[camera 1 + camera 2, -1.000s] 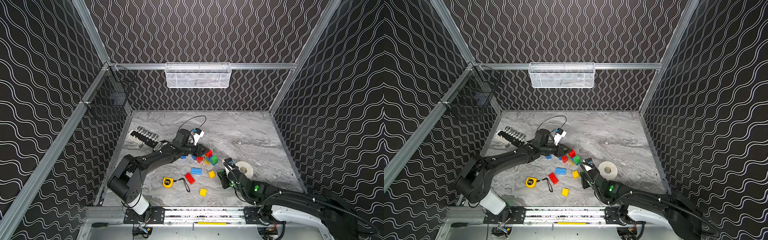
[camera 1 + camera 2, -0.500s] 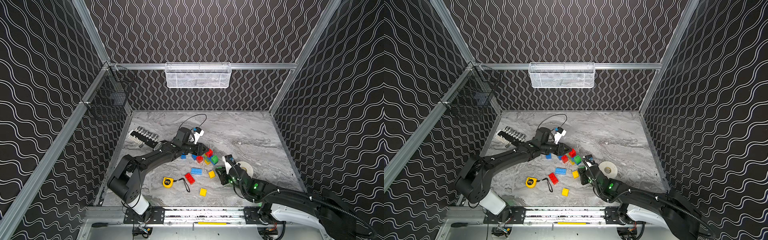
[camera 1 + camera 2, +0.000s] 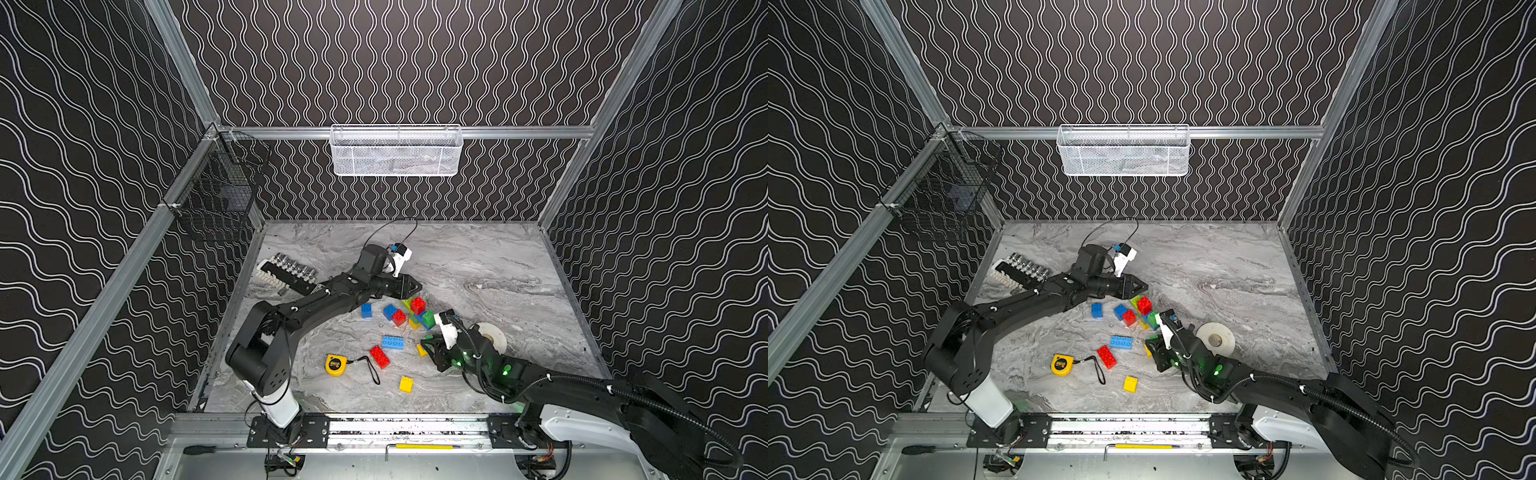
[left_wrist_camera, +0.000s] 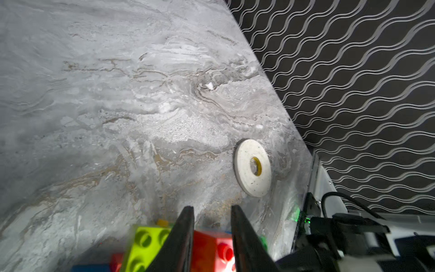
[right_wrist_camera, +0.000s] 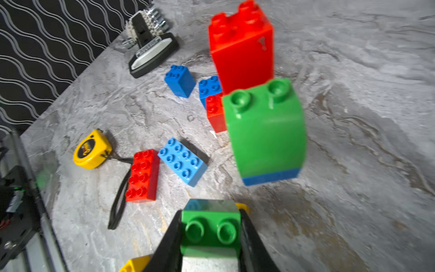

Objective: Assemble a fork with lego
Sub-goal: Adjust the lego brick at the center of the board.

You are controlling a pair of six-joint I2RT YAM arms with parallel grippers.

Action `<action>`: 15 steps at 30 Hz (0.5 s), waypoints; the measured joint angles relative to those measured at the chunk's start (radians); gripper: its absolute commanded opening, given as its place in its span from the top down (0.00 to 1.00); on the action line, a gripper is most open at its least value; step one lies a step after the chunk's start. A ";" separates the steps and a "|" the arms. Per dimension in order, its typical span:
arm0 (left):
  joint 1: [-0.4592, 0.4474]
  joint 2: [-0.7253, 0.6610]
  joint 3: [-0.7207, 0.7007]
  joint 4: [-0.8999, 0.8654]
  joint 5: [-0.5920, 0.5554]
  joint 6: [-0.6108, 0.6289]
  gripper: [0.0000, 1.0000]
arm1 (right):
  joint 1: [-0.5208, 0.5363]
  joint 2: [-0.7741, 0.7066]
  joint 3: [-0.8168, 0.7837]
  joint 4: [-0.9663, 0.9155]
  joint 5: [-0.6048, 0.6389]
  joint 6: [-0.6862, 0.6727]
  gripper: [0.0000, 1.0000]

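Note:
The lego lies loose mid-table. A red brick, a lime one, a green one, blue ones and a small red one are clustered together. Nearer the front lie a light-blue oblong, a red oblong and a yellow square. My left gripper hovers just behind the red brick. Its jaws stand slightly apart, with bare table showing between the tips. My right gripper is shut on a green two-stud brick, low over a yellow brick.
A yellow tape measure with a black strap lies front left. A white tape roll sits beside my right wrist. A socket holder rests by the left wall. A white mesh basket and a black wire basket hang on the walls.
My right gripper has moved left toward the brick cluster, carrying the green brick. My left gripper has moved back from the red brick, which has not moved.

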 measured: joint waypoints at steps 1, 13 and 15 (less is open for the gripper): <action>0.000 0.024 0.022 -0.012 -0.013 0.001 0.73 | -0.001 0.010 0.004 0.015 -0.014 -0.012 0.91; -0.013 0.226 0.247 -0.181 -0.079 0.059 0.76 | -0.077 0.057 0.029 0.082 -0.065 -0.031 0.94; -0.014 0.239 0.264 -0.209 -0.093 0.076 0.77 | -0.093 0.057 0.029 0.079 -0.066 -0.028 0.94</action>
